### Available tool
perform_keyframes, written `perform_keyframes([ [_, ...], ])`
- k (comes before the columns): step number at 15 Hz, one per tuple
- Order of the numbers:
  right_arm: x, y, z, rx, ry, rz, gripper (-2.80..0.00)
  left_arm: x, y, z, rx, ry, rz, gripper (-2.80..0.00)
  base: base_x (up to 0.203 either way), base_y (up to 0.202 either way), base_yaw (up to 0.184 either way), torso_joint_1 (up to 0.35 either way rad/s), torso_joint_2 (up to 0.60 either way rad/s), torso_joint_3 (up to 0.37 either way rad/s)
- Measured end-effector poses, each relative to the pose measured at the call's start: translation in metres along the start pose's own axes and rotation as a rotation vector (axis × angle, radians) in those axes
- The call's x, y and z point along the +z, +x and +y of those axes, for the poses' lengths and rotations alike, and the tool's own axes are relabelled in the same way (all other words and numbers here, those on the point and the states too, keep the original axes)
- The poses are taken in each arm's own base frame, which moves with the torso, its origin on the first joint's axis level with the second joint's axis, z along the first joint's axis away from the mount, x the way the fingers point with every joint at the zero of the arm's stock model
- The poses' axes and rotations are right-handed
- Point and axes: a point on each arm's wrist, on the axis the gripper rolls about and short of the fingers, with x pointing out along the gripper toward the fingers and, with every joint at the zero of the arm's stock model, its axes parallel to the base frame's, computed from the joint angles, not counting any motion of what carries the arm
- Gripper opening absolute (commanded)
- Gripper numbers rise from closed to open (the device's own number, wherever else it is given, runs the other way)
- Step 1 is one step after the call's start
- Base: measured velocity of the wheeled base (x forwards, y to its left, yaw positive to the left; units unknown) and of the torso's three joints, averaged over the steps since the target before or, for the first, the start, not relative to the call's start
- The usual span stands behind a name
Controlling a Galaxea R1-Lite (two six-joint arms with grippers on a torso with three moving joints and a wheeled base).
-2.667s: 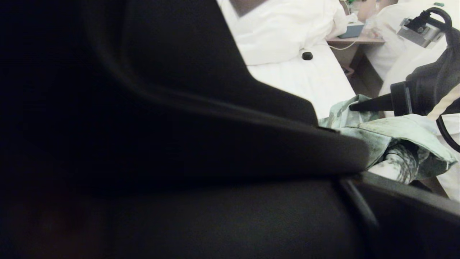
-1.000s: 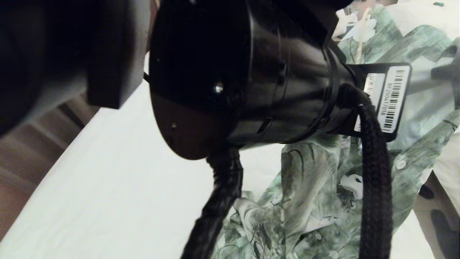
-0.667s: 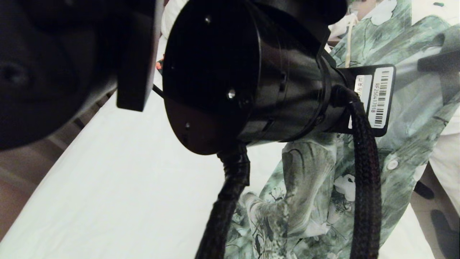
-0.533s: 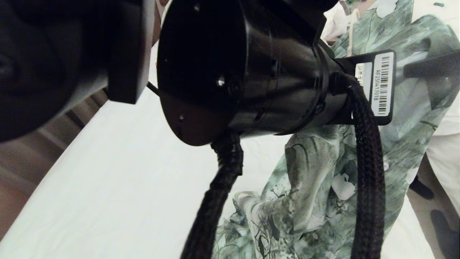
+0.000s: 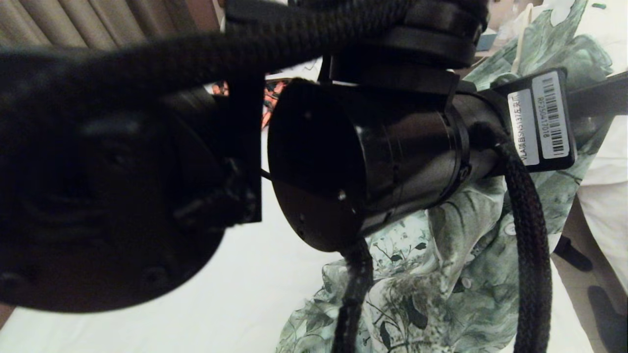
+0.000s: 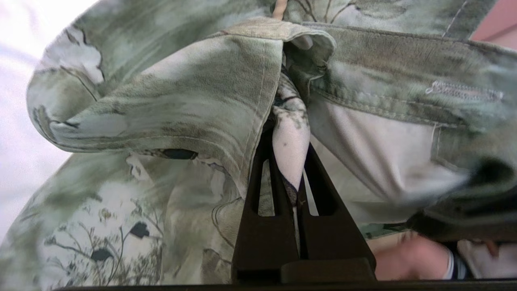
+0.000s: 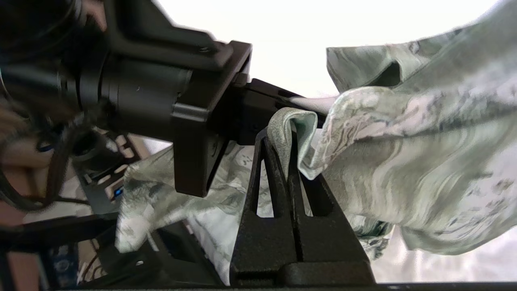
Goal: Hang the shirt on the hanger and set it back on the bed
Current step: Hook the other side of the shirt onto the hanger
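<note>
The green-and-white shirt (image 5: 466, 255) hangs between both grippers, and its lower part bunches on the white bed (image 5: 230, 304). My left gripper (image 6: 287, 139) is shut on a fold of shirt cloth near the collar seam. My right gripper (image 7: 282, 139) is shut on a doubled edge of the shirt, close beside the left arm's wrist (image 7: 153, 101). In the head view the left arm's wrist (image 5: 373, 157) hides the left gripper, and a dark bar of the right gripper (image 5: 598, 93) shows at the right edge. A thin cream strip (image 5: 521, 39), perhaps the hanger, rises behind the shirt.
An orange-and-black garment (image 5: 271, 98) lies farther back on the bed. Curtains (image 5: 73, 19) hang at the far left. To the right, a strip of floor (image 5: 584, 274) separates this bed from another white bed (image 5: 608, 206). Braided cables (image 5: 530, 235) hang over the shirt.
The shirt, earlier bunched at the bed's edge, is now lifted between both grippers. In the last second the left wrist shifted right and lower in view, and its cable swung across the top.
</note>
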Motion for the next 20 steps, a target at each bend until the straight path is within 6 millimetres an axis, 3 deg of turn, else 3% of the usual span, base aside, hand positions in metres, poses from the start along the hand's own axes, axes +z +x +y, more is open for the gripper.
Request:
perform_keyframes([
  [6,0.0,-0.012,-0.005,-0.048,-0.01,-0.019,-2.8,-0.022,0.012,0.006,-0.129,-0.061,-0.285,-2.8,0.0,0.0,0.0,0.0,0.0,0.0],
  [11,-0.006,-0.012,0.005,0.016,-0.017,0.039,-2.8,-0.036,0.013,0.01,-0.186,-0.088,-0.47,-2.8,0.0,0.0,0.0,0.0,0.0,0.0],
  [20,-0.027,-0.032,0.013,0.007,0.002,0.191,-2.8,-0.038,0.01,0.012,-0.205,-0.044,-0.581,-2.8,0.0,0.0,0.0,0.0,0.0,0.0],
])
